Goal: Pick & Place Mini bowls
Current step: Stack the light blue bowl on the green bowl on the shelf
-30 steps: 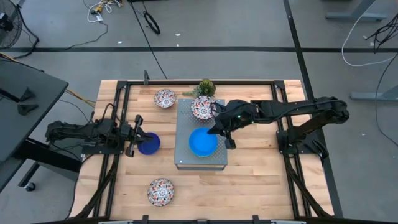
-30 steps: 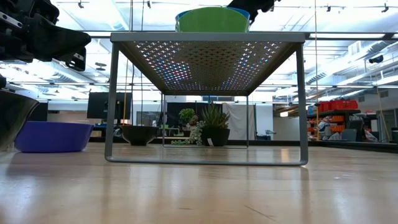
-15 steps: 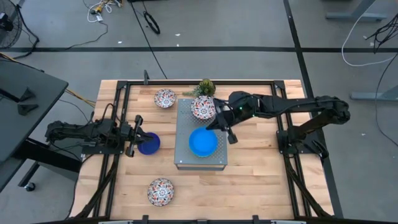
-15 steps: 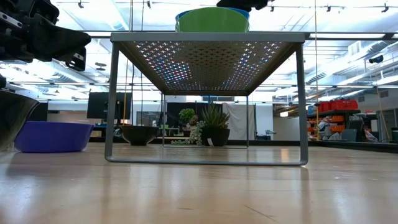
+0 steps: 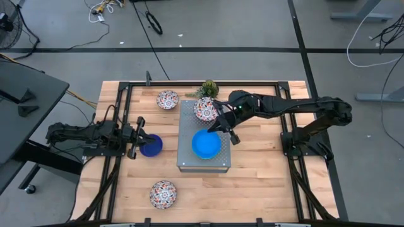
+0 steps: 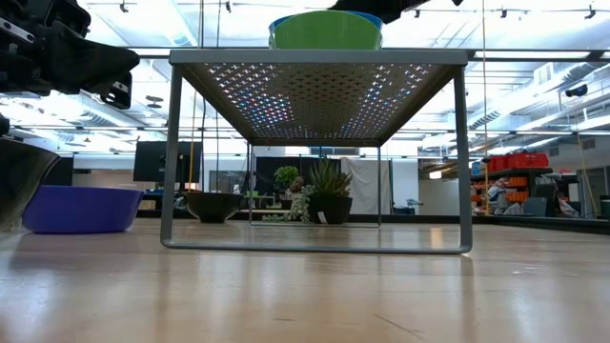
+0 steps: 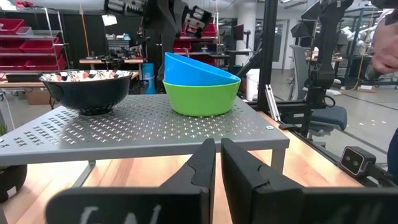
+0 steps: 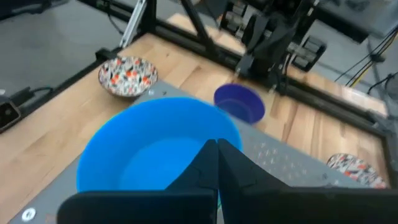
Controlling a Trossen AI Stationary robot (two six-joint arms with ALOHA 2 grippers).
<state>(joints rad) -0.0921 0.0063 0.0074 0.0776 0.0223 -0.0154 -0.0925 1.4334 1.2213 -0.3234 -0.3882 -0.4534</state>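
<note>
Right gripper (image 5: 222, 128) shut, empty, hovering at light blue bowl's (image 5: 206, 144) 2 o'clock rim; prob light, slick plastic, so pinch rim.

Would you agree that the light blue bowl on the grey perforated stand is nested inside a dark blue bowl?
Not quite: the light blue bowl on the grey perforated stand is nested inside a bright green bowl, as the left wrist view shows. The dark blue bowl sits apart on the table.

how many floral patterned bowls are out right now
3: one floral bowl on the grey box, one on the table beside the plant, one near the table's front edge.
</note>
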